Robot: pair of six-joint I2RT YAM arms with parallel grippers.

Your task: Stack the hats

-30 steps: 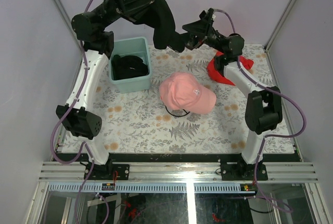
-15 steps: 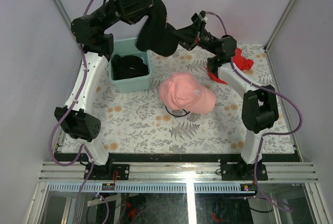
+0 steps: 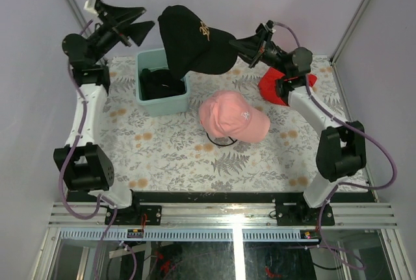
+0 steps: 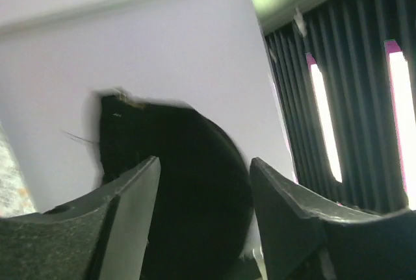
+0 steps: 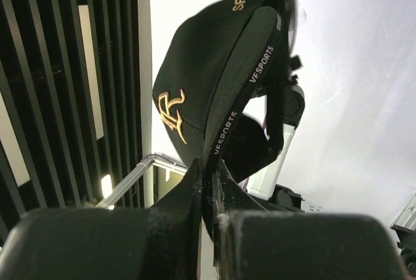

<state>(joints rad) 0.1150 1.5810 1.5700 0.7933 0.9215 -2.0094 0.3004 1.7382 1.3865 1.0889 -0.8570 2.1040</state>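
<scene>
1 black cap aloft, no stack begun.
Top view: the right gripper (image 3: pixel 235 45) pinches the brim of the black cap (image 3: pixel 192 43) above the tub (image 3: pixel 166 106). The left gripper (image 3: pixel 146 19), spread and empty, hangs left of the tub. The pink cap (image 3: pixel 231 116) lies alone right of the tub. Dark caps (image 3: pixel 159 84) sit inside, count unclear. Left wrist: fingers (image 4: pixel 130 215) apart, cap blurred. Right wrist: fingers (image 5: pixel 175 228) clamped on the brim, tub out of frame.

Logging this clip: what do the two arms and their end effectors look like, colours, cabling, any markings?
The left arm and right arm each alternate white links with chunky black joint housings, with a lilac cable looping alongside. The left end effector and right end effector are matte black, with two broad tapered fingers. No markings are legible.
</scene>
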